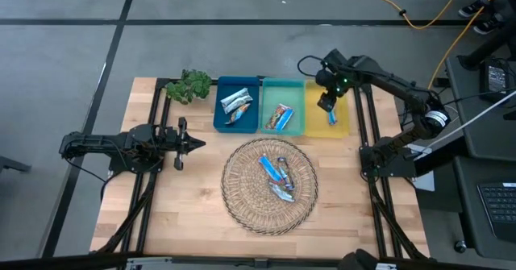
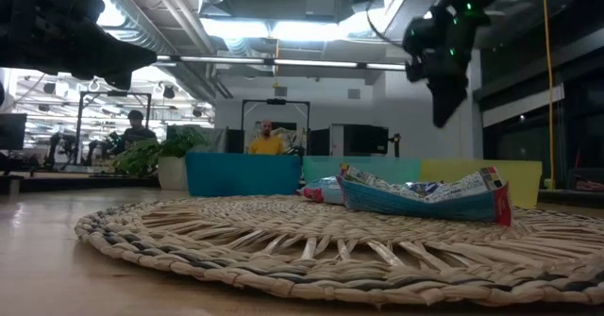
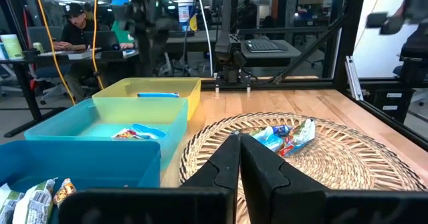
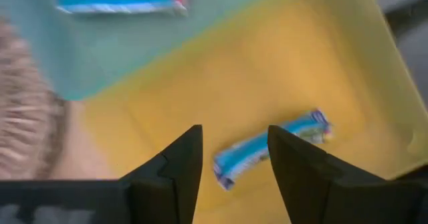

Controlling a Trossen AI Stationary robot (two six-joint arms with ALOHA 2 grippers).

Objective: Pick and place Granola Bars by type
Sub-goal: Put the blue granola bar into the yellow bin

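Several wrapped granola bars (image 1: 278,176), mostly blue, lie on a round woven mat (image 1: 242,209); the low view shows them too (image 2: 425,195). Silver-white bars (image 1: 235,103) lie in the blue bin (image 1: 219,117), and blue and orange-brown ones (image 1: 280,117) in the teal bin (image 1: 294,89). One blue bar (image 4: 267,147) lies flat on the floor of the yellow bin (image 1: 343,129). My right gripper (image 4: 234,134) hangs open above that bar, apart from it. My left gripper (image 1: 193,143) is shut, left of the mat and above the table.
A green leafy plant (image 1: 189,85) stands at the far left corner, beside the blue bin. The three bins sit side by side along the far edge. Bare wood lies left, right and near of the mat. People sit at desks in the room beyond.
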